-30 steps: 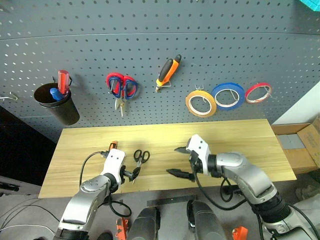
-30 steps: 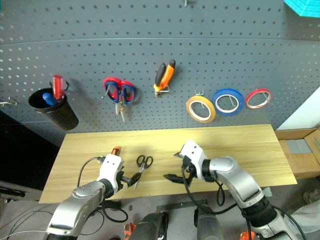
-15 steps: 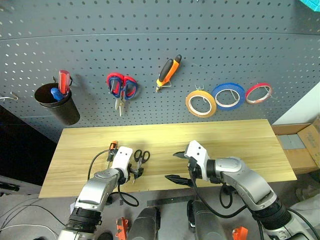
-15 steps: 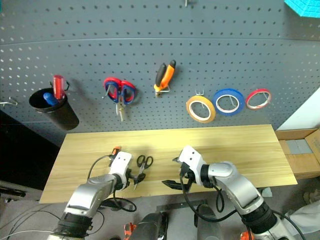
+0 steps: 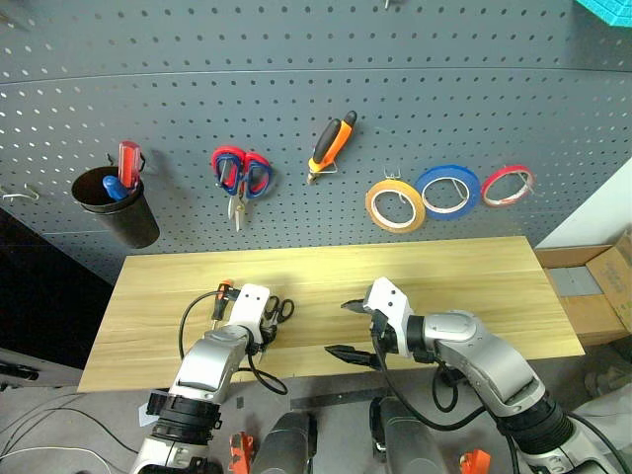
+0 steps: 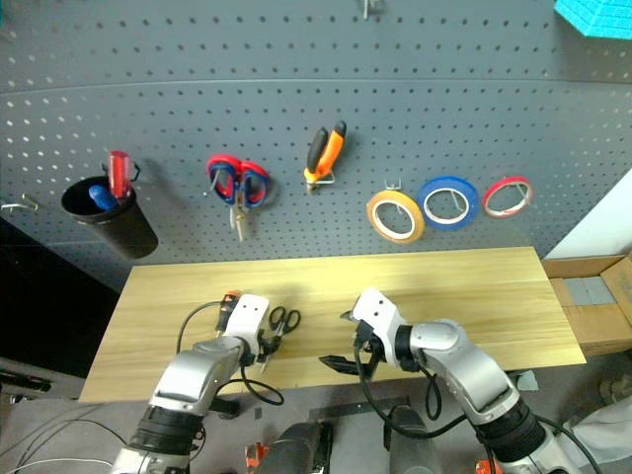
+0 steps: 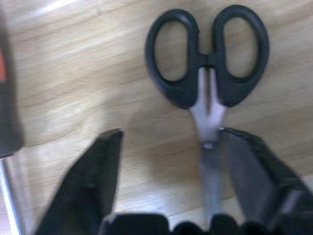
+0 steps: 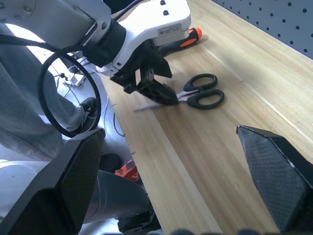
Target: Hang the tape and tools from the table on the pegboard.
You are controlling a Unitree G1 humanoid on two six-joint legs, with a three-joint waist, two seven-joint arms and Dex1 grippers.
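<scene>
The left gripper [image 7: 166, 147] is down at the table [image 5: 474, 276] with its jaws spread astride the blades of the scissors [image 7: 208, 83]. One finger [image 7: 254, 171] touches the blades near the pivot, the other [image 7: 93, 181] stands apart on bare wood, and the black loops lie just past the fingertips. The screwdriver [image 5: 221, 295] lies just outside the jaws on the far side of the gripper from the scissors. The right gripper [image 5: 348, 329] hovers with jaws wide, nothing between them. Beyond, on the pegboard [image 5: 494, 89], hang the pliers [image 5: 331, 143] and the tape [image 5: 395, 204].
</scene>
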